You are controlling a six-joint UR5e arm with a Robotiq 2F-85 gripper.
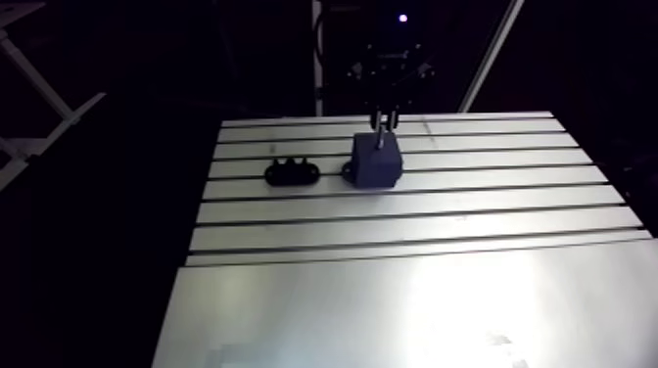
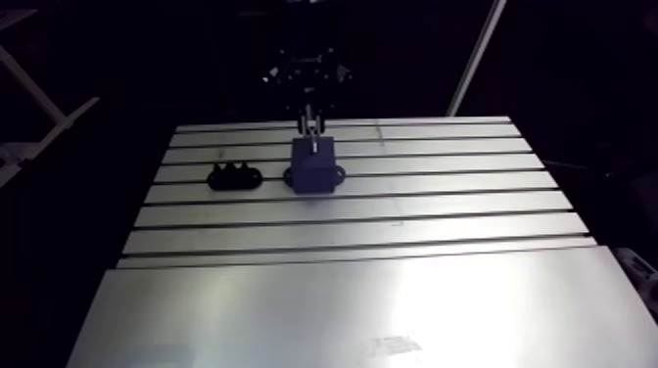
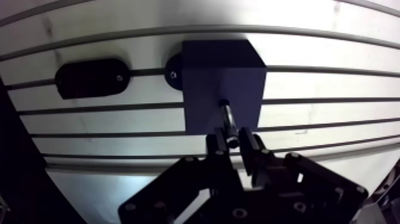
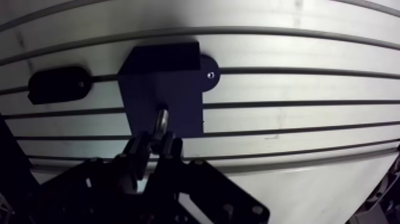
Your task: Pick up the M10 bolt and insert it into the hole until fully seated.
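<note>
Pincer [image 3: 236, 142] tight on slim, shiny bolt [image 3: 227, 114] at block [image 3: 208, 77]

The table [image 1: 411, 225] is pale silver-grey metal, striped with thin dark parallel slots and patched with bright glare. The block [image 1: 376, 161] is a plain dark navy blue. The oval piece [image 1: 292, 173] is matte black. The bolt [image 3: 228, 119] glints silver-grey. The gripper [image 3: 233, 140] is black, dotted with small pale screw heads.

Gripper [image 3: 234, 143]: matte black all over. Two slim, flat-faced fingers [image 3: 250, 148] on angular linkage bars [image 3: 178, 184]. Small round screw heads [image 3: 240, 212] at the pivots catch the light. In the arm view it is a dark silhouette.
</note>
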